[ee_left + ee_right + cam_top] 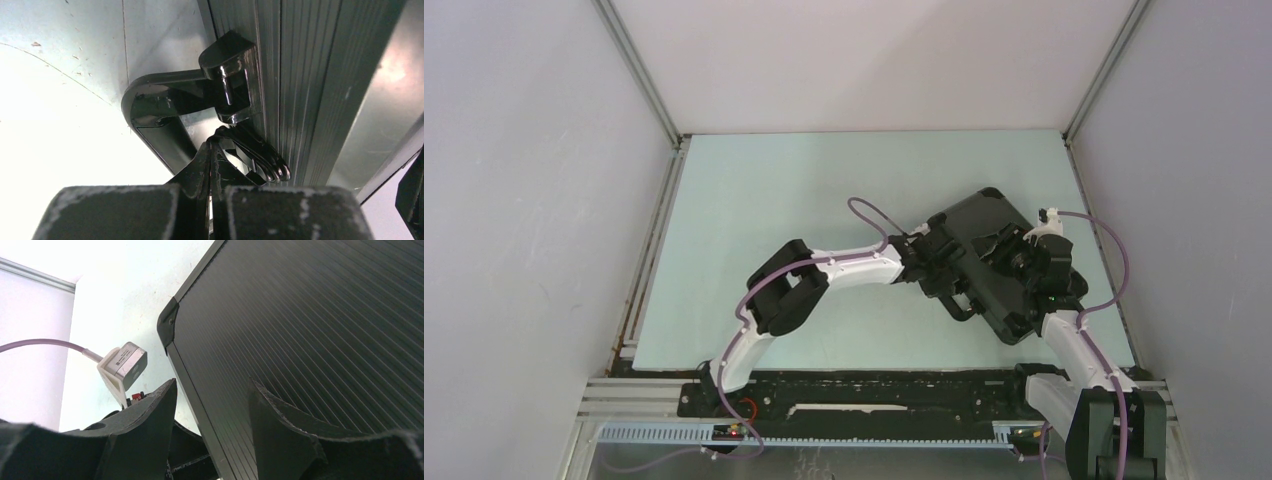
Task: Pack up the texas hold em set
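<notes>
The texas hold em set shows only as its black ribbed hard case (990, 222), lid down, lying at an angle on the right of the table. Chips, cards and discs are hidden. My left gripper (947, 268) is shut with nothing between its fingers. In the left wrist view its tips (210, 150) sit against the case's side, just below the handle (150, 107) and a glossy latch (230, 75). My right gripper (1012, 262) hovers over the lid, open. In the right wrist view it (212, 397) straddles the lid's edge near a corner (167, 322).
The pale green table (824, 190) is walled by white panels with metal rails at left (656, 240) and right (1096, 215). A silver camera box (125, 362) on the left arm and its purple cable lie close beside the case.
</notes>
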Tool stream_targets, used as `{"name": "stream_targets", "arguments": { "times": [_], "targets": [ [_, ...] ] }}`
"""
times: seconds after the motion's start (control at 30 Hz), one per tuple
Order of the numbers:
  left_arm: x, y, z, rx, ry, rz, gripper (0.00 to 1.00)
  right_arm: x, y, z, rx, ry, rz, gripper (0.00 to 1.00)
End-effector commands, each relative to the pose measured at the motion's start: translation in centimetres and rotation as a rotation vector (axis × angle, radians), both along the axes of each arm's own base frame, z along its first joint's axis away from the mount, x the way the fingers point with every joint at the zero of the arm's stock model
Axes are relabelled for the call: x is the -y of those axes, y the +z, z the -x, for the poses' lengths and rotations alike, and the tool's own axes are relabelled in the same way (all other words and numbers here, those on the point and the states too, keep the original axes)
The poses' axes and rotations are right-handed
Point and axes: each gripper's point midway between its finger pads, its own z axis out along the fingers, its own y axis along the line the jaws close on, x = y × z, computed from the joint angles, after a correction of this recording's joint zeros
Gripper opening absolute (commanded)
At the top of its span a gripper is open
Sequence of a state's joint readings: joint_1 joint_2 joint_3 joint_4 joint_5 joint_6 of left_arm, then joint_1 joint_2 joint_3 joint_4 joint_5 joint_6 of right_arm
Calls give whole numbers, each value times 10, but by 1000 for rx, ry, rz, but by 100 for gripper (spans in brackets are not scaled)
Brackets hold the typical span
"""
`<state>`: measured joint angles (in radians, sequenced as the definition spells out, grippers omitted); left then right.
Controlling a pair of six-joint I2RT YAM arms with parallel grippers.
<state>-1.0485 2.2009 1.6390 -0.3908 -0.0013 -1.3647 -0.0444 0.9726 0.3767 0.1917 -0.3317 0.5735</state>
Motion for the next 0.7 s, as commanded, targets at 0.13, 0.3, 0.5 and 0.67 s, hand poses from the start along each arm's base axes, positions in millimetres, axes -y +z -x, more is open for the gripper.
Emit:
{"name": "stream_targets", "arguments": {
  "times": [0.13,0.3,0.5,0.67],
  "targets": [
    [22,-3,-27,-28,60,92,0,-9,-60,42,-270,35,-10,63],
    [31,-10,-34,-98,64,165,0,-8,-60,42,-273,27,-5,63],
    [29,-17,-40,-140,115,177,0,-8,-61,42,-275,32,1,63],
    [23,-21,-53,-107,149,228,0,-9,-61,42,-274,36,2,63]
  ]
}}
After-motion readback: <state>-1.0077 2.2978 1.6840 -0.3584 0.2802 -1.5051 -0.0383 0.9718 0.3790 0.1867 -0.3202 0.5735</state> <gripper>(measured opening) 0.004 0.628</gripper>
